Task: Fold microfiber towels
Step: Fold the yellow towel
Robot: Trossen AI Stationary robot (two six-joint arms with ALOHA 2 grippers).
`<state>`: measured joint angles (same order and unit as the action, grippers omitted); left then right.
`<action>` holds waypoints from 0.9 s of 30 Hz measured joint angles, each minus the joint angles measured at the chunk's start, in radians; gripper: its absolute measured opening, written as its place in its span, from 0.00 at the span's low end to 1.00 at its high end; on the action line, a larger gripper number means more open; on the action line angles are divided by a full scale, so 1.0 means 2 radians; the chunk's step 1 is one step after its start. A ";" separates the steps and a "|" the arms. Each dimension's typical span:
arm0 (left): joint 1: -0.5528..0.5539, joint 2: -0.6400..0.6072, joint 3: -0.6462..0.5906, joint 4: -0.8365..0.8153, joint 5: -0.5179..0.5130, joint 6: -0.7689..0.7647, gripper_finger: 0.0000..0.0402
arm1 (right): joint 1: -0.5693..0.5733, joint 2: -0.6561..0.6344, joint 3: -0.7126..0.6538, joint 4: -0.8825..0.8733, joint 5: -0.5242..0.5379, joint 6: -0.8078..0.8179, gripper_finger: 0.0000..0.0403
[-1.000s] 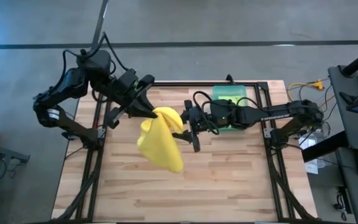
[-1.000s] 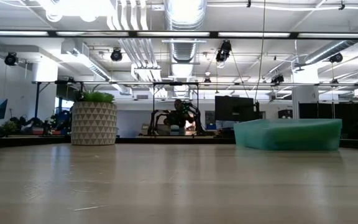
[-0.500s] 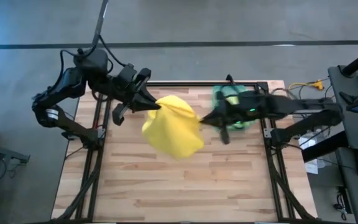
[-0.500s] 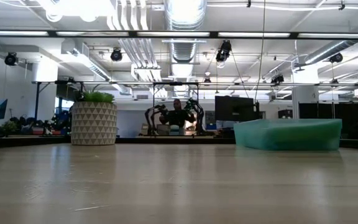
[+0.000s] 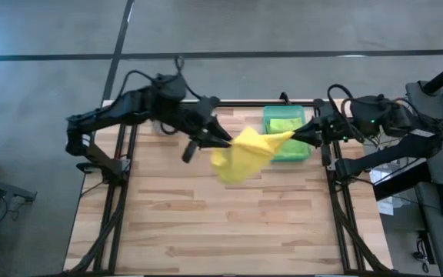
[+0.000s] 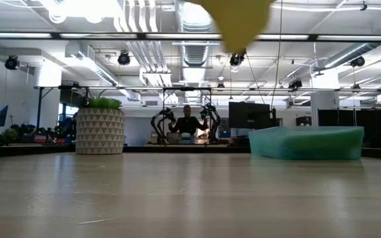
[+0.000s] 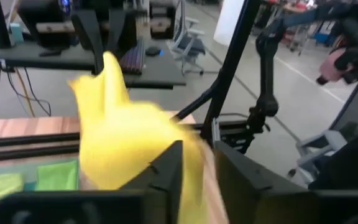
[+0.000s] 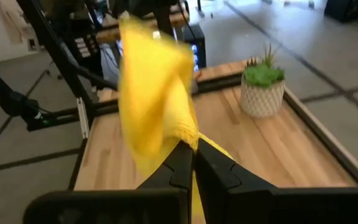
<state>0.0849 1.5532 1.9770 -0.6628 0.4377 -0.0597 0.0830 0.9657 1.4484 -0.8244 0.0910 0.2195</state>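
A bright yellow towel (image 5: 246,150) hangs in the air over the table's far middle, strung between my two grippers; its lower tip shows at the top of the low view (image 6: 237,20). My right gripper (image 5: 302,135) is shut on its right end, above the green bin (image 5: 268,115). My left gripper (image 5: 223,142) is at its left end, its fingers a little apart with yellow cloth (image 7: 123,143) between them. Lime green towels (image 5: 283,123) lie in the bin. My left gripper has the towel's left edge (image 7: 188,155) between its parted fingers, coming level from the table's left; whether the fingers still press the cloth I cannot tell. My right gripper pinches a bunched corner (image 8: 188,134) of the towel between its two fingers, coming level from the table's right. The cloth runs from there toward the left gripper, sagging in the middle, clear of the table.
The translucent green bin (image 6: 306,142) stands at the table's far right. A patterned pot with a plant (image 6: 100,129) stands at the far left. The near half of the wooden table (image 5: 229,223) has nothing on it. A person sits in the room behind.
My right gripper has taken hold of the towel's right end and drawn back toward the table's right edge, over the bin. My left gripper has followed toward the right. The towel, hanging in a bunch before, is now stretched out between them.
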 joint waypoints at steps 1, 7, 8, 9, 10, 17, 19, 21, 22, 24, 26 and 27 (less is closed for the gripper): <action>0.000 0.005 0.000 0.000 0.000 0.005 0.22 | 0.000 0.002 0.004 -0.012 0.000 0.007 0.02; 0.005 0.029 0.000 0.000 -0.001 0.007 0.48 | 0.000 0.014 0.016 -0.051 -0.006 0.028 0.02; 0.005 0.033 0.000 0.000 -0.004 0.002 0.51 | 0.000 0.016 0.016 -0.050 -0.006 0.030 0.02; 0.005 0.037 0.000 0.001 -0.017 -0.009 0.54 | 0.000 0.019 0.017 -0.049 -0.006 0.033 0.02; 0.005 0.043 0.000 0.008 -0.034 -0.021 0.55 | 0.000 0.023 0.017 -0.046 -0.006 0.036 0.02; 0.006 0.072 0.000 0.063 -0.133 -0.079 0.58 | 0.000 0.061 0.017 -0.036 0.017 0.075 0.02; 0.006 0.079 0.000 0.082 -0.140 -0.095 0.58 | 0.000 0.074 0.017 -0.045 0.029 0.087 0.02; 0.005 0.081 0.000 0.092 -0.145 -0.113 0.58 | -0.001 0.084 0.017 -0.043 0.045 0.096 0.02; 0.004 0.082 0.000 0.092 -0.148 -0.121 0.58 | 0.000 0.089 0.017 -0.041 0.055 0.101 0.02; 0.000 0.086 0.001 0.085 -0.176 -0.124 0.58 | -0.001 0.096 0.017 -0.035 0.071 0.111 0.02; -0.004 0.087 0.000 0.059 -0.210 -0.120 0.58 | -0.002 0.101 0.017 -0.030 0.082 0.117 0.02; -0.007 0.089 0.000 0.051 -0.221 -0.116 0.58 | -0.002 0.103 0.017 -0.022 0.086 0.119 0.02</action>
<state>0.0713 1.7317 1.9763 -0.5614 -0.0036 -0.2913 0.0795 1.1719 1.4818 -0.8693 0.2621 0.4580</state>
